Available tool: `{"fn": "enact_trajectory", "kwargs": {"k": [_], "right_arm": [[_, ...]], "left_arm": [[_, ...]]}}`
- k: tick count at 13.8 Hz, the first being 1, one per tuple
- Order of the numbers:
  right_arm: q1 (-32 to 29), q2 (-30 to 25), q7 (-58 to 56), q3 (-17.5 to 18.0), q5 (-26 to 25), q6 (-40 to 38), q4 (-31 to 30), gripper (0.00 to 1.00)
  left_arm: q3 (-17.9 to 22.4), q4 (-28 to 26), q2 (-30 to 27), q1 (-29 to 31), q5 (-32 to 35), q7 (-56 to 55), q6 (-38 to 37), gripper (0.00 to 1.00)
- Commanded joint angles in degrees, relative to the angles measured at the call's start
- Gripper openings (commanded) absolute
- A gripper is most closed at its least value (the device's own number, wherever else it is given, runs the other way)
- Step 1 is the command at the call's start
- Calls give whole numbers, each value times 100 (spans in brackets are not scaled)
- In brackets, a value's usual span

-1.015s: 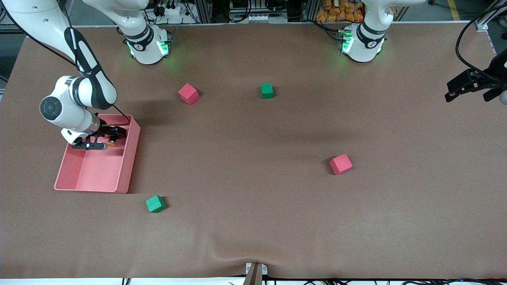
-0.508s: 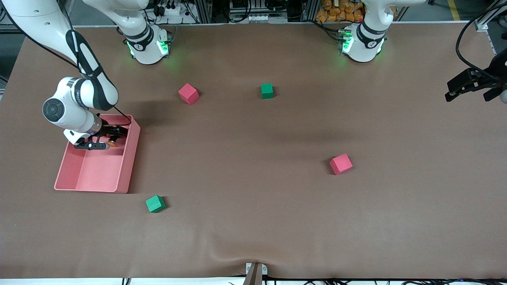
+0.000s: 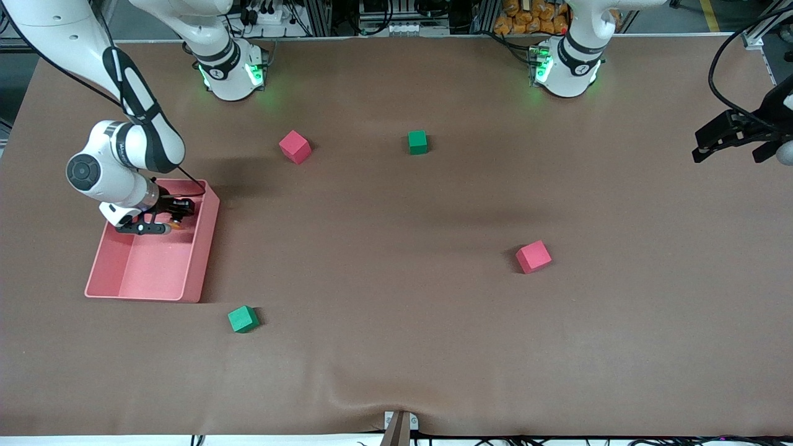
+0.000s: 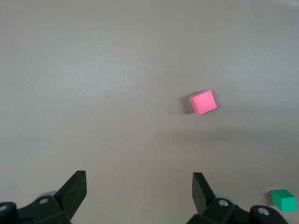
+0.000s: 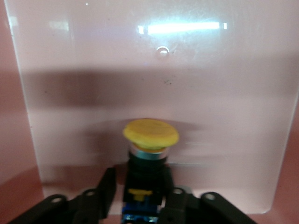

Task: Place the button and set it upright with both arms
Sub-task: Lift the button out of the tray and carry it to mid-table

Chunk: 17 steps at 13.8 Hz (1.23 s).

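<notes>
Worktop (image 3: 396, 347): pink tray (image 3: 192, 272) at 9 o'clock. Right gripper (image 3: 166, 220) was down inside it, jaws closing on the button (image 5: 150, 140), orange cap clear of them, likely for lifting out. Left gripper (image 3: 725, 139) waited at 3 o'clock, jaws wide, empty.

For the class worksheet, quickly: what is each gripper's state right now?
Left gripper: open, holding nothing, waiting at its table end.
Right gripper: closing on the button, in the pink bin.

Robot lab, aluminium framing (image 3: 322, 15), cabling (image 3: 272, 12)
</notes>
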Motion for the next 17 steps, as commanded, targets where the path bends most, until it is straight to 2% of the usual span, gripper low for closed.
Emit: {"fn": "enact_trajectory", "kwargs": {"k": [1, 7, 15, 17], "right_arm": [[-160, -9, -209, 56, -80, 66, -44, 0], [-187, -166, -306, 65, -80, -231, 0, 0], [-134, -1071, -315, 91, -80, -1312, 316, 0], [-30, -1238, -463, 100, -80, -1358, 439, 0]], "left_arm": [[-53, 28, -5, -7, -56, 70, 30, 100], [-62, 10, 48, -112, -56, 79, 30, 100], [-53, 28, 65, -113, -65, 79, 30, 100], [-53, 37, 66, -104, -4, 79, 39, 100]]}}
